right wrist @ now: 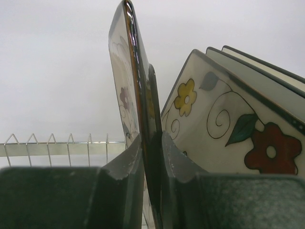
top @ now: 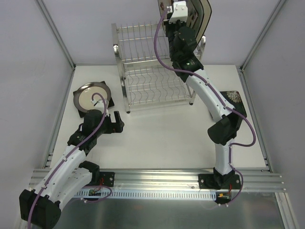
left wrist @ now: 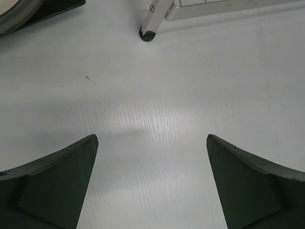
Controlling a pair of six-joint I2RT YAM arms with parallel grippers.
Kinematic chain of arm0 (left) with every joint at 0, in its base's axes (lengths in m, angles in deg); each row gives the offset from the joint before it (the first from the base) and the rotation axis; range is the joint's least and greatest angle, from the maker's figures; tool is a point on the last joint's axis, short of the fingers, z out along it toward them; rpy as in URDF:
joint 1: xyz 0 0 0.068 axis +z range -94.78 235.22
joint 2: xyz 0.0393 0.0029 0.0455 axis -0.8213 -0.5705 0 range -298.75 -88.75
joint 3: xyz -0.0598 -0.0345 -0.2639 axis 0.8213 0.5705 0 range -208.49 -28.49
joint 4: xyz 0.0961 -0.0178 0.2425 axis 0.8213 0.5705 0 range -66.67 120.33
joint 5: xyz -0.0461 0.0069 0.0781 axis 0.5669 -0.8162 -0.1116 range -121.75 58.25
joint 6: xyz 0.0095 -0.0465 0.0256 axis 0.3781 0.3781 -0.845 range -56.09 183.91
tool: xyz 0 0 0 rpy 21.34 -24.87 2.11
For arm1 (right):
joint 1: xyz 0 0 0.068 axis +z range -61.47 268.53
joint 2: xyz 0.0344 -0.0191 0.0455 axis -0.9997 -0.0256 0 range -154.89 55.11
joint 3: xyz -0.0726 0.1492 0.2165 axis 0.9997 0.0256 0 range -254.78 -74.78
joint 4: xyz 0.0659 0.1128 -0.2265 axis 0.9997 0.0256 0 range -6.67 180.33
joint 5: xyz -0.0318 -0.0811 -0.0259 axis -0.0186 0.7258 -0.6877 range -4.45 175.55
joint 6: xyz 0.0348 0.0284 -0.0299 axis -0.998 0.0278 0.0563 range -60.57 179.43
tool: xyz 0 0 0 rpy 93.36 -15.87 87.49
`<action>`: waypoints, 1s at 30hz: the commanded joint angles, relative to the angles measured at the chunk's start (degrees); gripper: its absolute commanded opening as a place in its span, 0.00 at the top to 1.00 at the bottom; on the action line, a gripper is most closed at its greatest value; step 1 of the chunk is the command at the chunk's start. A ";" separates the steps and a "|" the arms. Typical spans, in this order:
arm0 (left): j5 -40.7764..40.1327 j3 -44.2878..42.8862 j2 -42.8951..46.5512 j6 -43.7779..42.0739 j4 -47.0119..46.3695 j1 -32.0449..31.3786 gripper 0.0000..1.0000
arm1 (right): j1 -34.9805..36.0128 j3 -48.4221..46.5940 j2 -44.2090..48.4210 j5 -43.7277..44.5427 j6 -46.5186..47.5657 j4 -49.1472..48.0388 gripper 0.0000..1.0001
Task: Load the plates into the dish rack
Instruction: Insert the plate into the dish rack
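Observation:
My right gripper (top: 182, 16) is raised over the right end of the chrome dish rack (top: 143, 71). In the right wrist view the gripper (right wrist: 152, 138) is shut on the dark rim of a cream flowered plate (right wrist: 125, 81) held upright on edge. Just to its right stand another cream plate with colourful flowers (right wrist: 228, 124) and two more dark-rimmed plates (right wrist: 271, 81), leaning in the rack's upper tier (top: 202, 21). A round cream plate (top: 92, 95) lies on a dark square plate (top: 107, 101) at the left. My left gripper (top: 116, 121) is open and empty, low over the table (left wrist: 152, 143).
A dark plate with white flowers (top: 236, 99) lies on the table at the right, behind my right arm. The rack's front left foot (left wrist: 147, 33) shows ahead of my left gripper. Grey walls and metal frame posts surround the table.

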 commanded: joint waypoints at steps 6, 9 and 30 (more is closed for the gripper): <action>0.32 -0.72 -0.48 1.20 -1.23 0.46 0.01 | 4.29 3.12 7.26 -8.93 -12.03 -6.23 0.91; 0.40 -0.72 -0.65 0.94 -1.23 0.46 0.01 | 4.38 2.95 7.35 -9.19 -14.49 -2.28 0.89; 1.46 -0.81 -0.65 0.59 -1.23 0.37 0.01 | 1.57 3.83 9.99 -12.18 -16.78 15.05 0.85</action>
